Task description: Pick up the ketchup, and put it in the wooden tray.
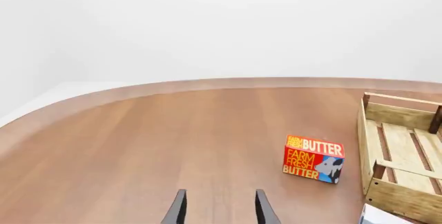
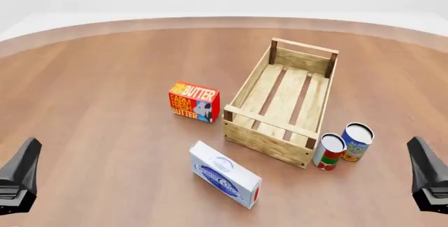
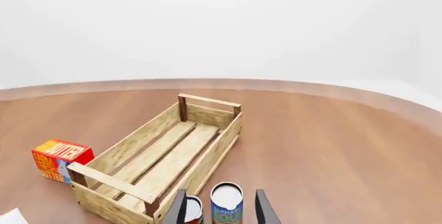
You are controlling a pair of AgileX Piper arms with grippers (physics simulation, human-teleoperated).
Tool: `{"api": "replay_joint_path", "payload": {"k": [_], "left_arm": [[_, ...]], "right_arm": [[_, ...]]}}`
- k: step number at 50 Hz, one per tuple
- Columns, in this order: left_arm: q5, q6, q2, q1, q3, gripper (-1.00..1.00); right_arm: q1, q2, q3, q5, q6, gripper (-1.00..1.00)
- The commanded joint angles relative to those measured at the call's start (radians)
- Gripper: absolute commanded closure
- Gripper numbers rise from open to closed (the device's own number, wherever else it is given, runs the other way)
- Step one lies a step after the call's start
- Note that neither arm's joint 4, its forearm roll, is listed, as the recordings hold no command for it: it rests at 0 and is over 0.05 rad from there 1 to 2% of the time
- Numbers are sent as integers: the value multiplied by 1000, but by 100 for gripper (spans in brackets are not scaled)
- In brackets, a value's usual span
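The task looks not yet started, as far as the pictures show. The long light-wood slatted tray (image 2: 282,101) stands on the brown round wooden table (image 2: 105,80) and nothing lies inside it; its slats are bare in the front view and in the right wrist view. I cannot say from the three views where the ketchup is. What I do see around the tray is this: a red butter box with yellow letters (image 2: 194,101) just to the left of the tray, a white and blue flat carton (image 2: 225,181) lying nearer to the arms, and two cans touching or almost touching each other near the tray's right near corner, a red and green can with white top (image 2: 329,152) and a blue and yellow can (image 2: 356,142). The left gripper (image 1: 218,209) holds nothing and its dark fingers stand well apart over bare table. The right gripper (image 3: 219,208) also holds nothing, its fingers apart, with the two cans seen between them. Everything is left to do: to grasp the ketchup, carry it and put it in the tray.
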State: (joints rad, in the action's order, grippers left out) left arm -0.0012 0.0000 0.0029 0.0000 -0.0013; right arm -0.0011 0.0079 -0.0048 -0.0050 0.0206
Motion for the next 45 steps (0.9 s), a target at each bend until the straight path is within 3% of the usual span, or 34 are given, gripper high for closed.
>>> {"api": "replay_joint_path", "payload": {"k": [1, 5, 7, 9, 10, 13, 16, 18, 21, 26, 45], "left_arm": [[-3, 0, 7, 0, -3, -100], [-4, 0, 8, 0, -2, -100], [-5, 0, 8, 0, -2, -100], [-6, 0, 8, 0, -2, -100], [-5, 0, 8, 0, -2, -100], [-3, 0, 6, 0, -2, -100], [-3, 0, 5, 0, -2, -100], [-2, 0, 5, 0, -2, -100], [-2, 0, 4, -1, -1, -100], [-1, 0, 3, -1, -1, -100], [5, 0, 3, -1, -7, -100]], "right_arm": [[14, 119, -6, -76, 16, -100], [28, 223, -7, -154, 4, -100], [49, 342, 0, -247, -19, -100], [64, 345, -23, -227, -7, -100], [88, 424, -13, -289, -13, -100], [133, 437, -73, -214, -34, -100], [158, 489, -65, -250, -45, -100], [192, 495, -99, -207, -50, -100], [222, 526, -104, -214, -69, -100], [269, 501, -187, -77, -61, -100], [574, 743, -328, -48, -55, -100]]}}
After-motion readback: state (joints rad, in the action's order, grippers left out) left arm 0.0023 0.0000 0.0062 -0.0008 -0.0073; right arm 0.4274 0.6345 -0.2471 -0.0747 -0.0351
